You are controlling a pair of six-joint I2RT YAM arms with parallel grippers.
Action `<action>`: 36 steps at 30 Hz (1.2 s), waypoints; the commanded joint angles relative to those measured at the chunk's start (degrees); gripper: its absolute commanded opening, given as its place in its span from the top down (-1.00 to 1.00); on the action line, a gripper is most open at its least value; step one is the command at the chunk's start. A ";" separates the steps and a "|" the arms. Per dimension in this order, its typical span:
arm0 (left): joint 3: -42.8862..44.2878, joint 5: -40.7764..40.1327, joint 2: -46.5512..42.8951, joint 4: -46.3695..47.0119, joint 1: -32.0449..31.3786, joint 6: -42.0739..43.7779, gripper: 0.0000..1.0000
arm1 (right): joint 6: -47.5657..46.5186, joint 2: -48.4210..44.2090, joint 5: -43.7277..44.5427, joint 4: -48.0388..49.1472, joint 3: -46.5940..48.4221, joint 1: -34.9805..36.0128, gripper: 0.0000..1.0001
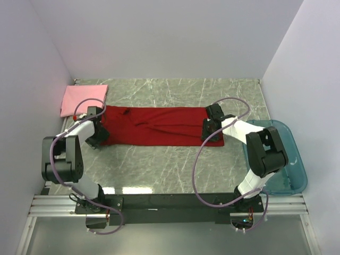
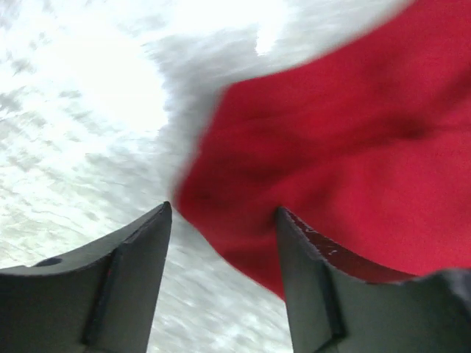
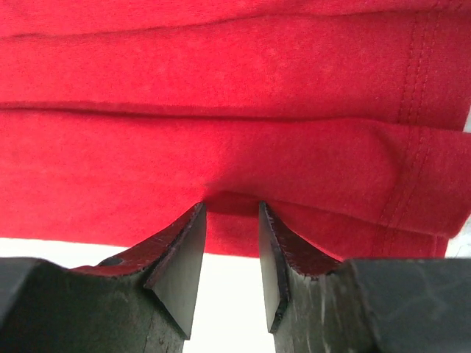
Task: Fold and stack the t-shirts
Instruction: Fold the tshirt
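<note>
The deep red t-shirt (image 1: 159, 126) lies on the table as a long strip folded lengthwise. The light pink t-shirt (image 1: 84, 99) lies folded at the far left corner. My left gripper (image 1: 101, 135) is at the red shirt's left end. In its wrist view the left gripper (image 2: 224, 207) is open, a corner of the red t-shirt (image 2: 338, 147) lies just ahead of its tips, and nothing is gripped. My right gripper (image 1: 209, 135) is at the strip's right end. The right gripper (image 3: 230, 204) is partly closed with the near edge of the red t-shirt (image 3: 235, 88) between its fingertips.
A translucent teal bin (image 1: 289, 159) sits at the right edge of the table, beside the right arm. Grey walls close in the left, back and right sides. The marble tabletop (image 1: 170, 164) is bare between the shirt and the arm bases.
</note>
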 commanded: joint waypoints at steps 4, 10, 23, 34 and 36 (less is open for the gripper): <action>-1.01 -0.02 3.36 0.25 2.68 -0.51 -0.08 | -0.30 1.86 4.15 1.14 3.79 -0.04 0.18; -2.06 0.33 4.07 -0.10 3.03 -0.59 0.04 | -0.21 3.53 6.79 0.18 6.60 -1.63 0.17; -1.02 -0.72 -0.67 -1.42 3.03 0.02 -0.20 | -0.39 10.48 7.58 -0.61 18.21 -6.46 0.15; -1.53 2.52 -11.31 -2.39 3.03 0.29 -0.88 | 3.03 -3.06 -0.66 0.44 6.02 -6.55 -0.03; -2.15 3.58 -11.14 -1.25 3.03 0.46 -0.85 | 3.48 -4.99 -1.99 1.13 3.90 -6.64 -0.04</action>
